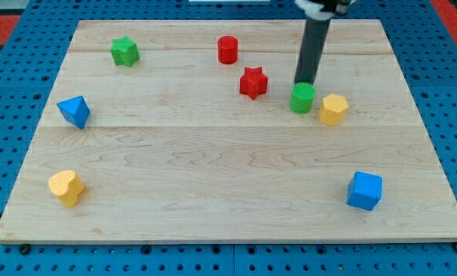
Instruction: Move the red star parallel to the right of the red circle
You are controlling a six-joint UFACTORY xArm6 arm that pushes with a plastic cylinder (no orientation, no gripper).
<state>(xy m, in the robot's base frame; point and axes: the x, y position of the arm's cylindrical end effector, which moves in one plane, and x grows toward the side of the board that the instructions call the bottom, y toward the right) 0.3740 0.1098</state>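
The red star (253, 82) lies on the wooden board (228, 176), above the centre. The red circle (227, 49), a short cylinder, stands up and to the left of the star, near the view's top. My tip (305, 81) is at the end of the dark rod, to the right of the red star with a gap between them. It sits just above the green circle (302, 98) and seems to touch its top edge.
A yellow hexagon (333, 109) sits right of the green circle. A green star (124, 51) is at the top left, a blue triangle (74, 111) at the left, a yellow heart (66, 187) at the bottom left, a blue cube (364, 191) at the bottom right.
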